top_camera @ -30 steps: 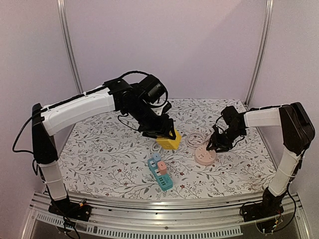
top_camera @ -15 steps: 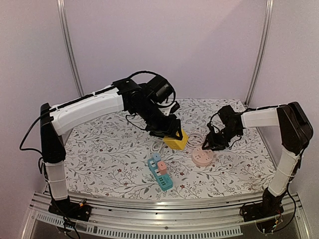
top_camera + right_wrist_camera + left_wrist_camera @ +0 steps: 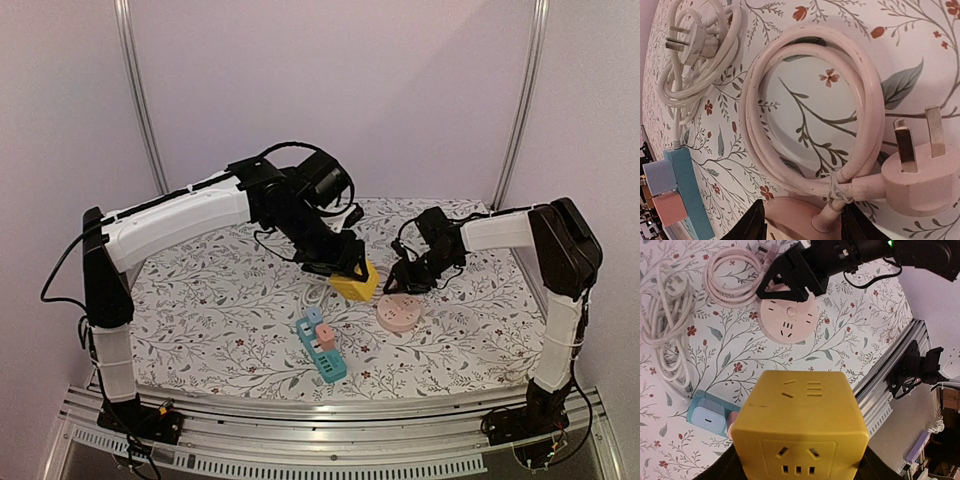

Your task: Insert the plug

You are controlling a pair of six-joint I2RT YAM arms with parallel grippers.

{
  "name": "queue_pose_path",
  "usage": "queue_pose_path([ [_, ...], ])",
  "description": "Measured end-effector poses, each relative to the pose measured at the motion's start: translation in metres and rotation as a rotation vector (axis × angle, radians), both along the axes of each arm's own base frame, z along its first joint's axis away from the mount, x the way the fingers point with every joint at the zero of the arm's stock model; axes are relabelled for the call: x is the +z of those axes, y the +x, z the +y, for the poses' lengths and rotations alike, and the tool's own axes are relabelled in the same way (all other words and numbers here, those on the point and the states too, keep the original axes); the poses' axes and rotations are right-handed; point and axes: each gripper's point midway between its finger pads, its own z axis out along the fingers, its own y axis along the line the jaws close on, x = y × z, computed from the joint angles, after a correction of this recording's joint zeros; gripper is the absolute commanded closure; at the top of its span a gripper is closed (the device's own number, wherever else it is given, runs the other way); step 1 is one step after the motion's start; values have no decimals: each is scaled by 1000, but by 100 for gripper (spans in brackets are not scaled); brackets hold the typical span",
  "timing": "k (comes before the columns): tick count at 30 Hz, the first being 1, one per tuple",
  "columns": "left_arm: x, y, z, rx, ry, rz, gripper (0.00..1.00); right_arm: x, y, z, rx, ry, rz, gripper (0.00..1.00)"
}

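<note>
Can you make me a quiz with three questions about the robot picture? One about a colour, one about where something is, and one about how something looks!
1. What colour is the cube in the left pincer?
A yellow
B green
C red

2. Where is the pink plug?
A lying on the table beside the round socket
B pushed into the cube
C hanging in the air

3. How does the pink cord look?
A coiled in loops
B stretched out straight
C wrapped around the cube

Answers:
1 A, because the cube is yellow in both the top and the left wrist views.
2 A, because the plug lies flat on the flowered table with its prongs bare.
3 A, because the cord forms a round bundle tied near the plug.
</note>
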Motion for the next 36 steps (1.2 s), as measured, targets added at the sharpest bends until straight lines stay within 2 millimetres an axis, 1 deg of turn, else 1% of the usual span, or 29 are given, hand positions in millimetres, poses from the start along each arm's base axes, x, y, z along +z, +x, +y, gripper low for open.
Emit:
queue_pose_path([
  [5,0,-1,2,-10,7,-5,100,-3,-9,30,77,24,-2,51],
  [9,-1,-1,3,-19,18,-12,100,-3,-24,50,141,40,0,51],
  [13,-4,0,5,-23,32,-22,100,-2,-36,68,193,46,5,51],
  [16,-10,0,9,-25,53,-23,100,-1,-44,77,218,56,15,52],
  [19,-15,-1,11,-29,70,-23,100,0,-50,82,229,65,29,52],
  [24,-16,-5,11,-42,85,-37,100,2,-57,86,239,57,50,51],
  [28,-17,-8,9,-53,92,-48,100,7,-52,85,222,25,46,50],
  [31,-17,-8,9,-56,98,-59,100,11,-50,80,201,0,33,48],
  [33,-15,-7,9,-58,98,-69,100,18,-47,77,183,-10,20,46],
  [35,-11,-6,8,-60,93,-79,100,30,-44,73,163,-10,3,44],
  [36,-8,-5,7,-61,88,-87,100,40,-42,71,152,-5,-13,43],
])
